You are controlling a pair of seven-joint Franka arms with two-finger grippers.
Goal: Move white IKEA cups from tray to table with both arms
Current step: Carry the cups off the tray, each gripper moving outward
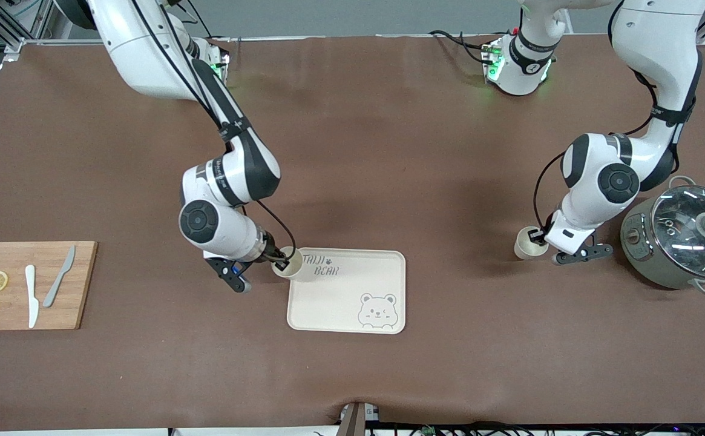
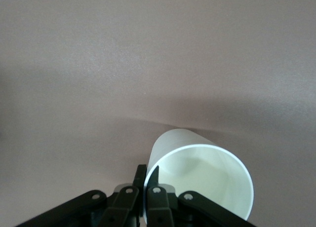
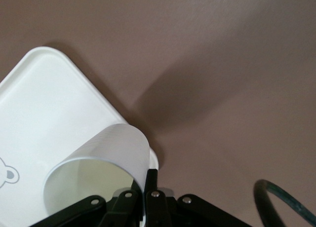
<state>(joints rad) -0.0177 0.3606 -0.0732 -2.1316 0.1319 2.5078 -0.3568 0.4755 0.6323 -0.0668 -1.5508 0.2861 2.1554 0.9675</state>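
Observation:
Two cream-white cups, one in each gripper. My right gripper (image 1: 281, 259) is shut on the rim wall of one cup (image 1: 288, 263), holding it at the corner of the bear tray (image 1: 352, 306) toward the right arm's end. The right wrist view shows this cup (image 3: 98, 160), pinched between the fingers (image 3: 152, 180), over the tray's corner (image 3: 44, 103). My left gripper (image 1: 537, 237) is shut on the rim wall of the other cup (image 1: 527, 247), low over the bare table beside the pot. It also shows in the left wrist view (image 2: 202, 175). I cannot tell whether either cup touches down.
A grey pot with a glass lid (image 1: 685, 239) stands at the left arm's end, close to the left gripper. A wooden cutting board (image 1: 80, 303) with two lemon slices, a white knife and a grey knife lies at the right arm's end.

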